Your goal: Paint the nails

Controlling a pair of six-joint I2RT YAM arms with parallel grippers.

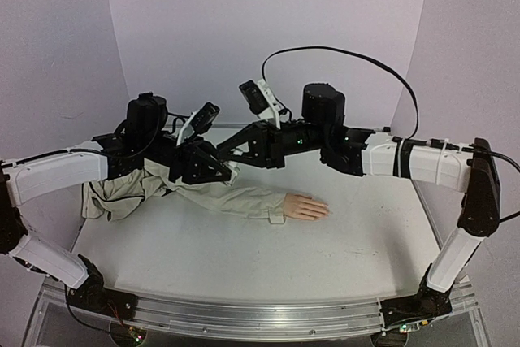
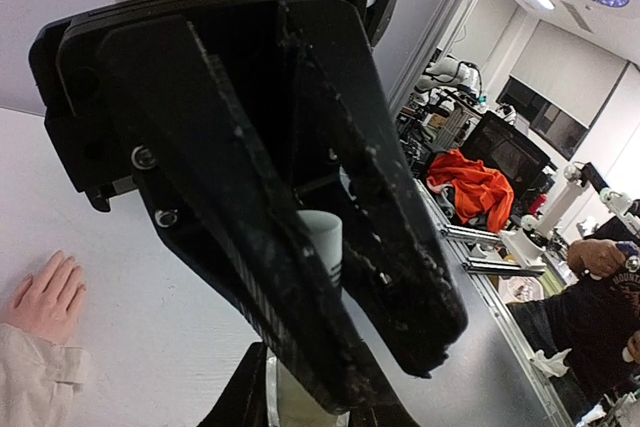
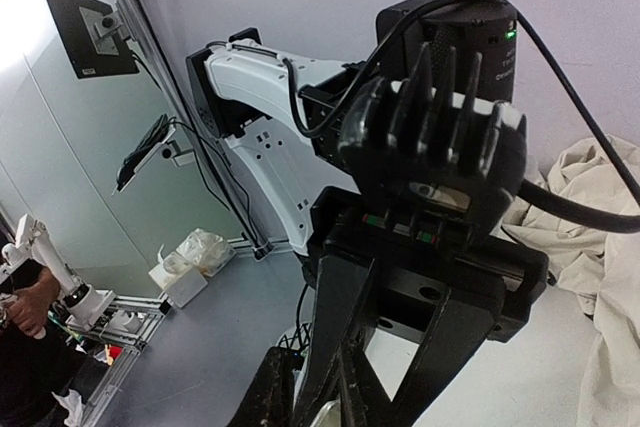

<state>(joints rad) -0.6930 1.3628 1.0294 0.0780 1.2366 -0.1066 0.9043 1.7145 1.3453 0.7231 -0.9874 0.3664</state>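
A peach mannequin hand [image 1: 305, 206] lies palm down on the table, in a beige jacket sleeve [image 1: 236, 196]. Its nails [image 1: 325, 210] are too small to make out. The hand [image 2: 45, 297] also shows at the lower left of the left wrist view. Above the sleeve, my left gripper [image 1: 226, 172] [image 2: 385, 382] is shut on a small white bottle [image 2: 322, 242]. My right gripper [image 1: 221, 152] [image 3: 312, 402] meets it tip to tip. It is shut on the pale cap end of the bottle [image 2: 290, 402].
The bunched rest of the jacket [image 1: 114, 197] lies at the left under my left arm. The table's front edge has a metal rail [image 1: 244, 314]. A purple backdrop [image 1: 268, 30] closes the back and sides.
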